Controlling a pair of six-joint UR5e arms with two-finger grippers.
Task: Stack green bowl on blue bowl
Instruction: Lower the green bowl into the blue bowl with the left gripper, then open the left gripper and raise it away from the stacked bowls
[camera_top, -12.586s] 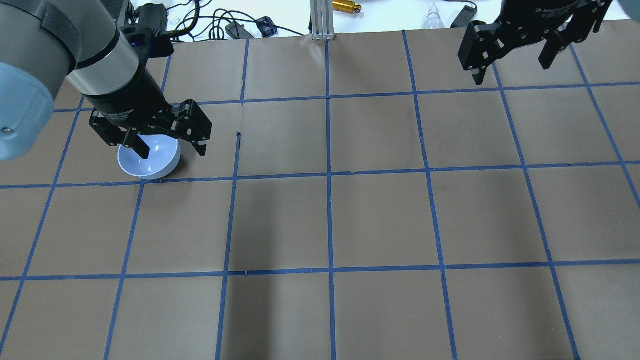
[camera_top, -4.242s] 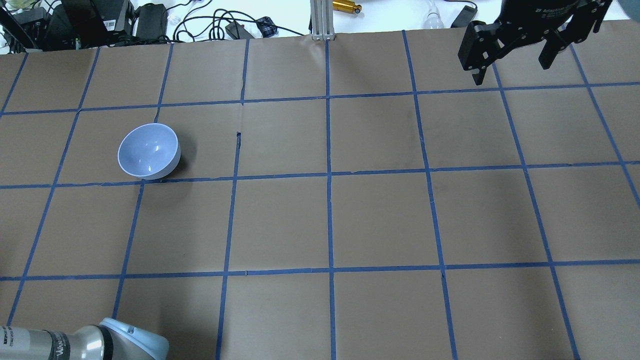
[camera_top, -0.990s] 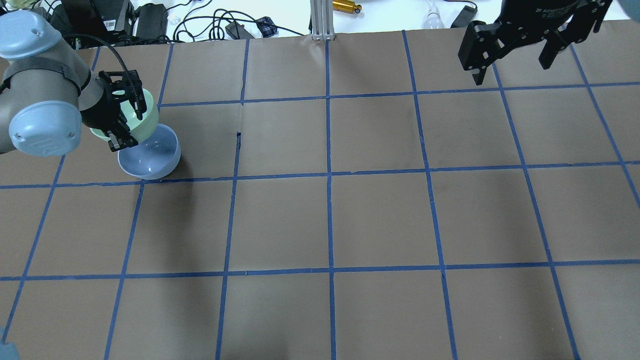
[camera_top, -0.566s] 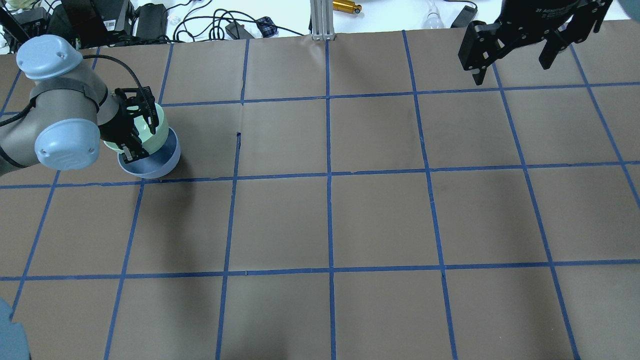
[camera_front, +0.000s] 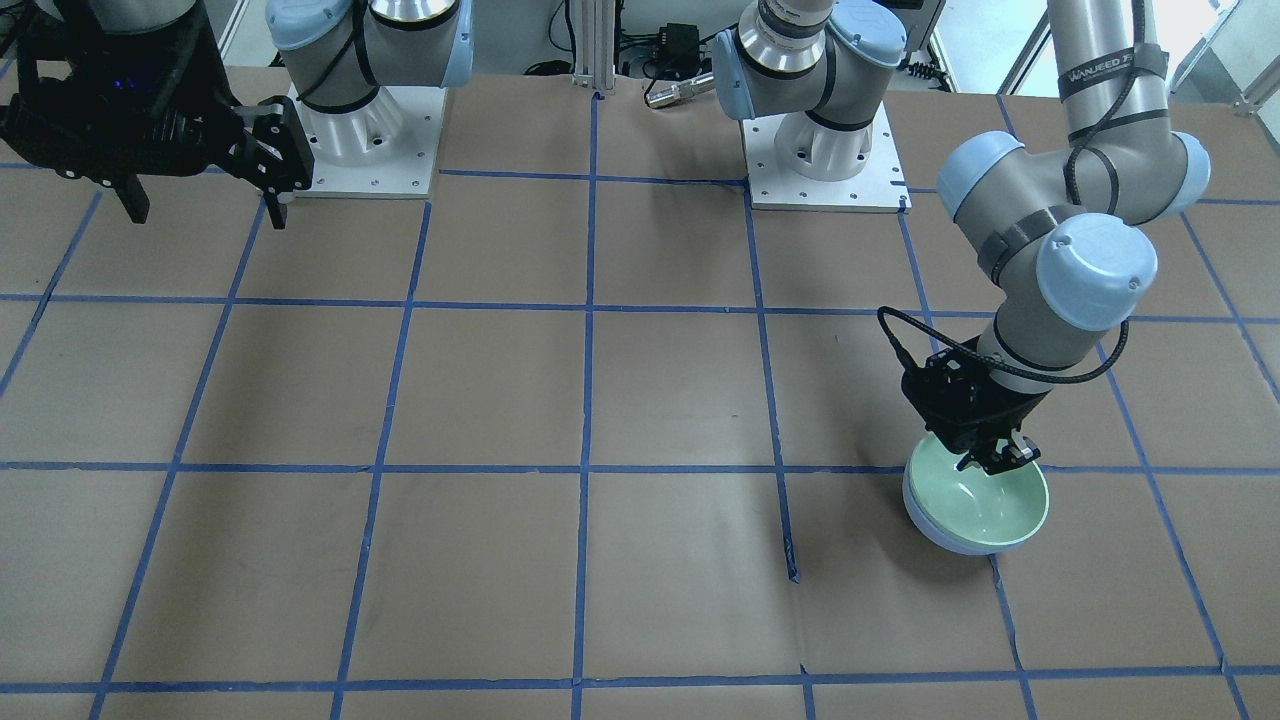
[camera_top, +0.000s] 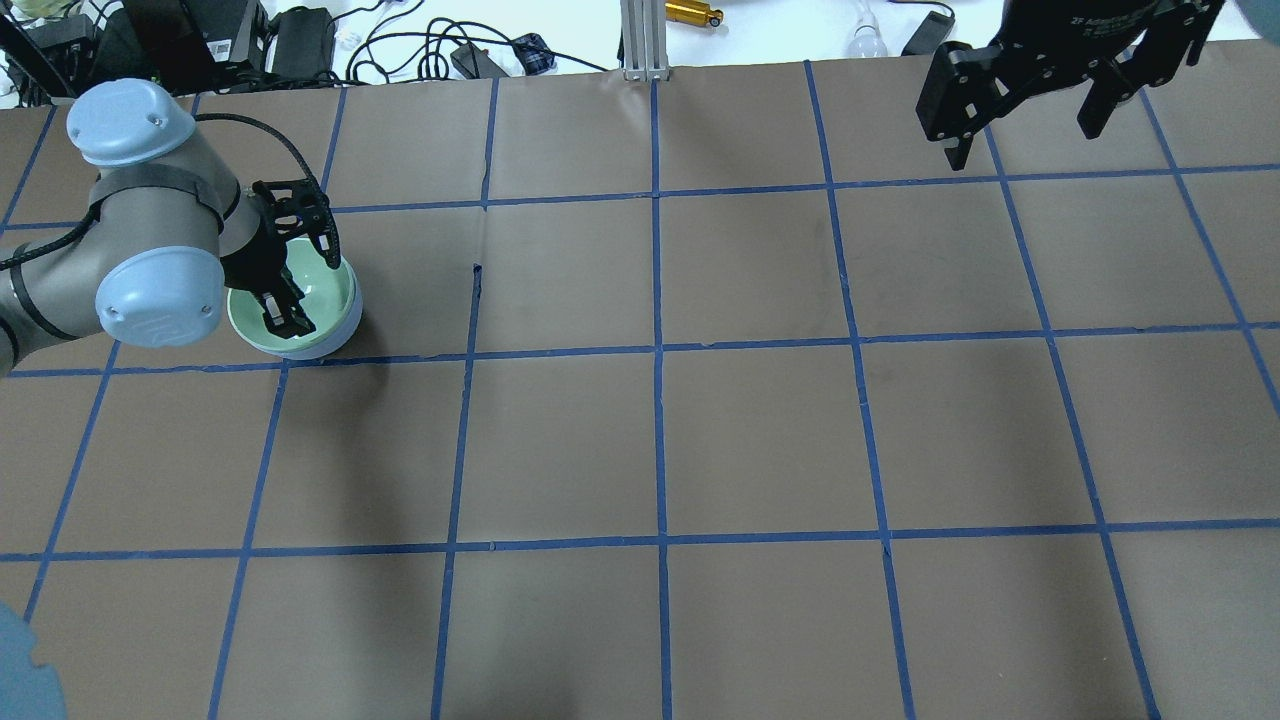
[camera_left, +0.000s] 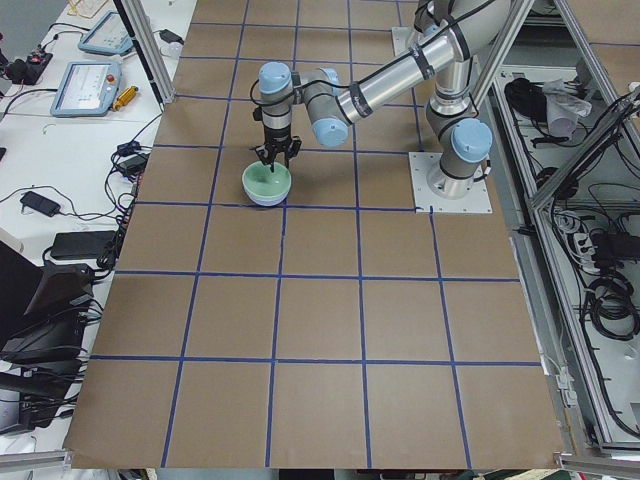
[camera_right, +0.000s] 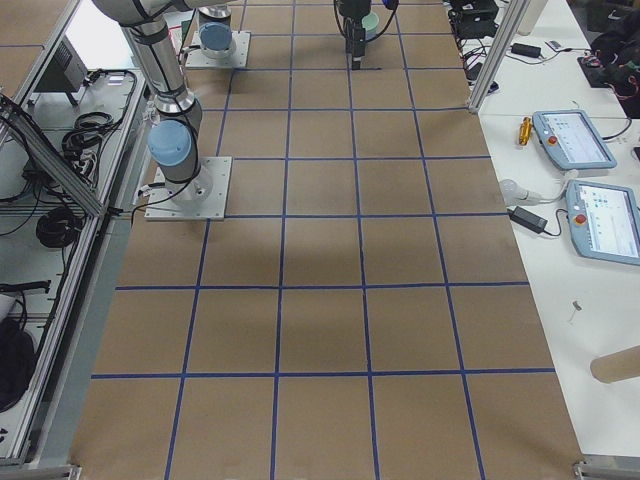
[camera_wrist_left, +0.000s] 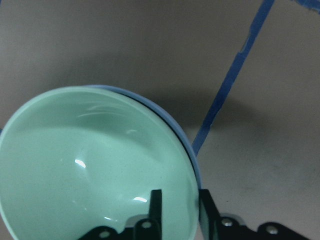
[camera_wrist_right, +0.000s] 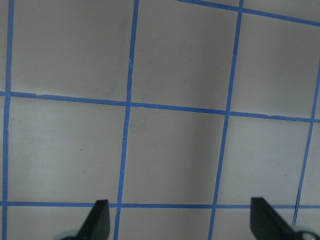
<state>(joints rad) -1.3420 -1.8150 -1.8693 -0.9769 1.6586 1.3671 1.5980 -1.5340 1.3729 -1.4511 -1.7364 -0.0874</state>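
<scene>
Nearly stacked — mind the release

Front-facing view, lower right: green bowl (camera_front: 985, 500) sits nested in blue bowl (camera_front: 935, 530), with the left gripper (camera_front: 1000, 462) opening around its rim. Overhead, upper right: right gripper (camera_top: 1022, 140) hangs spread, empty. Left wrist view: outer finger (camera_wrist_left: 209, 212) hugs both rims — lifting off could drag the stack.

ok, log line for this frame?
left gripper: opening around green bowl rim | green bowl: nested in blue bowl | right gripper: open, empty

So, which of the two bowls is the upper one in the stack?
The green bowl: it sits nested inside the blue bowl, of which only the outer wall and rim edge show. The left gripper is letting go of its rim.
</scene>
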